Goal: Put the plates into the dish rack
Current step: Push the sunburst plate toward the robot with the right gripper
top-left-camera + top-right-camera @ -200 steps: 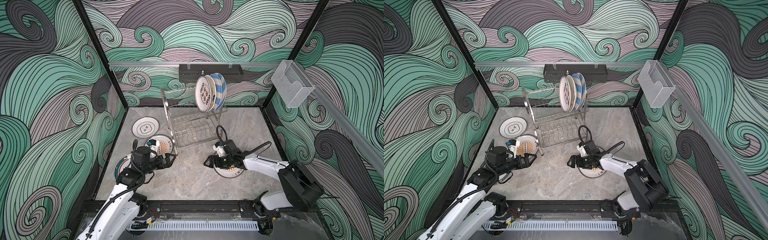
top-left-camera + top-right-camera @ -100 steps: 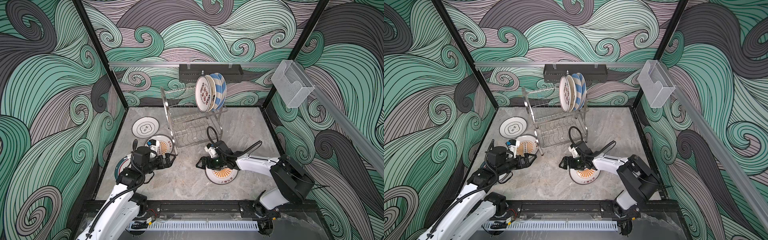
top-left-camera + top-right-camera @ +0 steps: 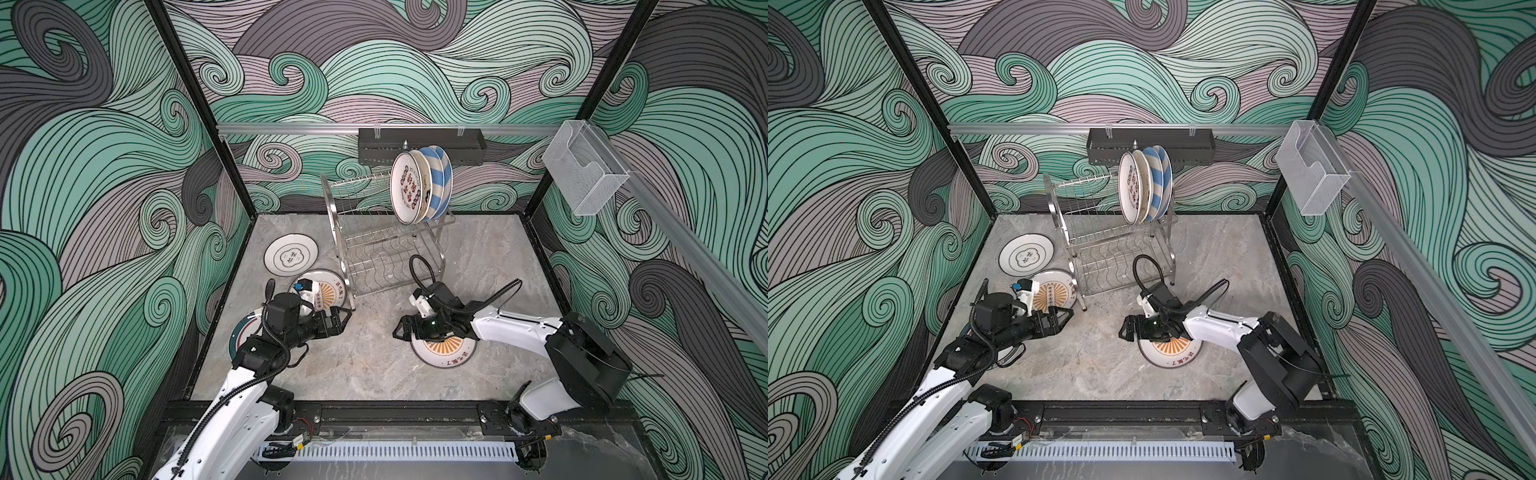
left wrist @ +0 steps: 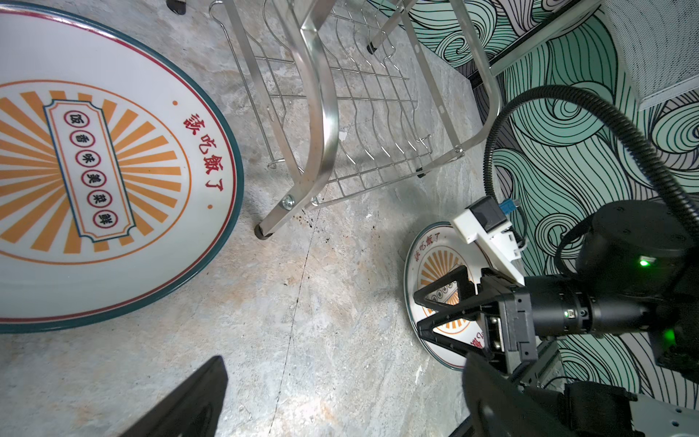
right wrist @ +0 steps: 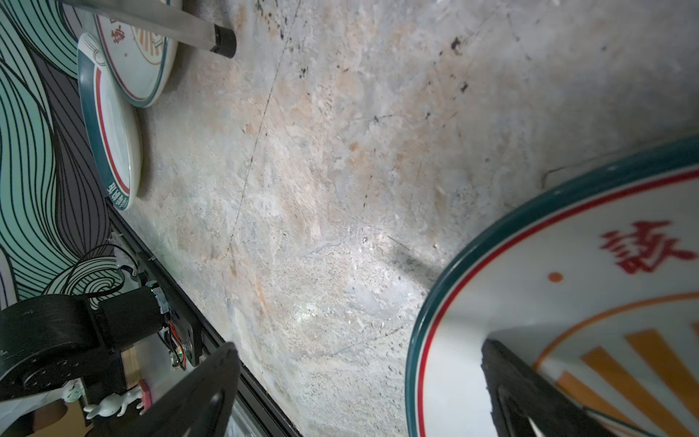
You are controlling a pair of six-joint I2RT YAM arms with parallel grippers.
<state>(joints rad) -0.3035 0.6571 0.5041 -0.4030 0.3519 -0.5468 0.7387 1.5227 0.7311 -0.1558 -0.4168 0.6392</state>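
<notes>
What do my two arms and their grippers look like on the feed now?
The left arm and right arm have white link shells and black joint housings. The left gripper and right gripper are black, with triangular open-frame jaws. The right wrist carries a white camera block, a black corrugated cable and green lights.

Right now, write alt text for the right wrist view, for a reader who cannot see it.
The open right gripper straddles the teal rim of an orange-sunburst plate lying flat on the grey stone table. Far beyond, a teal-rimmed plate and a second sunburst plate lie by a dish rack foot.
</notes>
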